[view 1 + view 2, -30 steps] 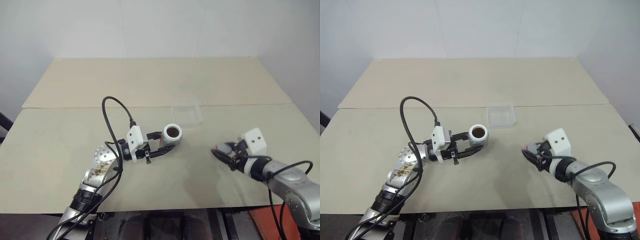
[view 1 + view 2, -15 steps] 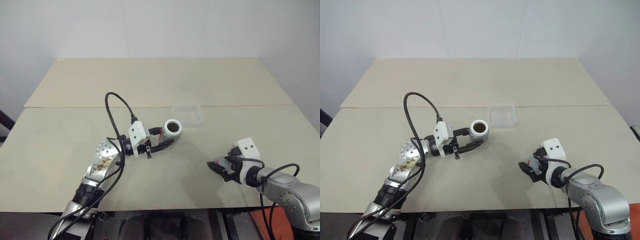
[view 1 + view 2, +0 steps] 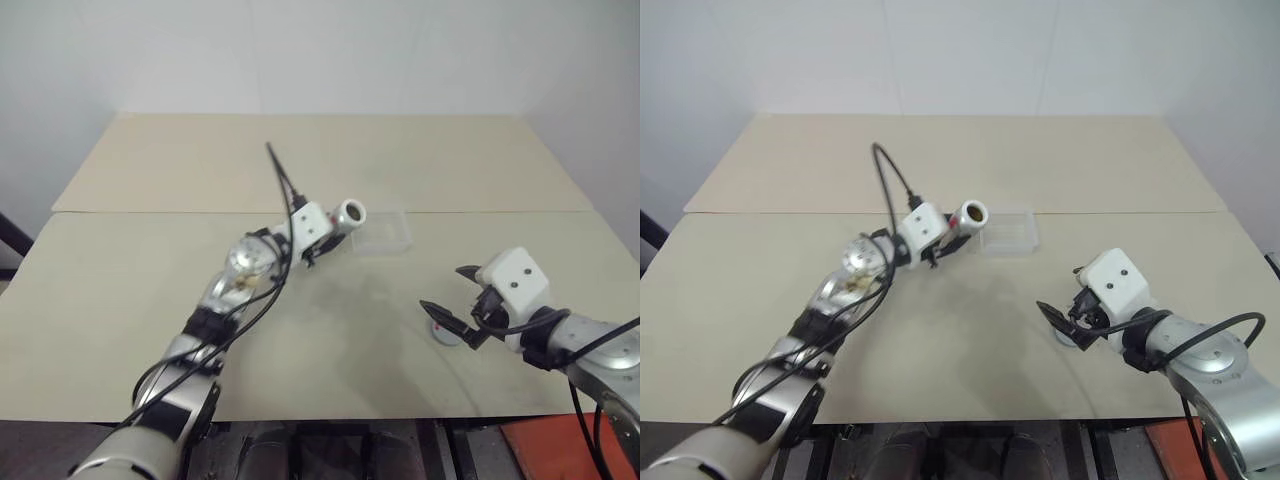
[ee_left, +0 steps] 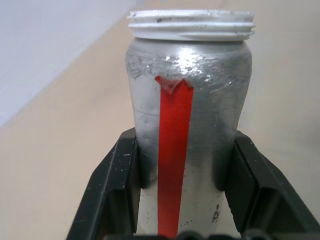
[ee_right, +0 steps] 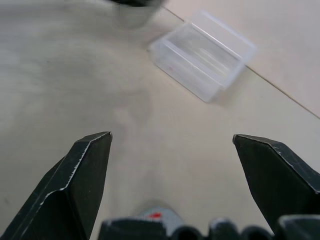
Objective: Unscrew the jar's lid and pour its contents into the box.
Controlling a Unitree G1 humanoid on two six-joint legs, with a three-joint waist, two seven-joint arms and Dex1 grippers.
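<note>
Black fingers of the left tool are clenched on the lower body of the jar, one on each side of its red stripe. The jar is uncapped, its threaded white rim bare, and it is held off the tabletop only partly tilted, mouth towards the box and just beside that box's near-left edge. Something dark shows inside the mouth; whether any contents have reached the box I cannot tell.

The right tool hangs released, its fingers spread wide and holding nothing, above the lid, which lies flat on the tabletop with its red mark just visible in the right wrist view. That tool is well apart from the box and the jar.

Unscrewing looks finished, and the step in hand appears to be carrying the jar to the box for the pour. The next move calls for bringing the mouth fully over the clear tray and tipping it below level. Since the box is shallow and barely wider than the jar, a mouth left short of the rim would likely spill the bits onto the tabletop.
</note>
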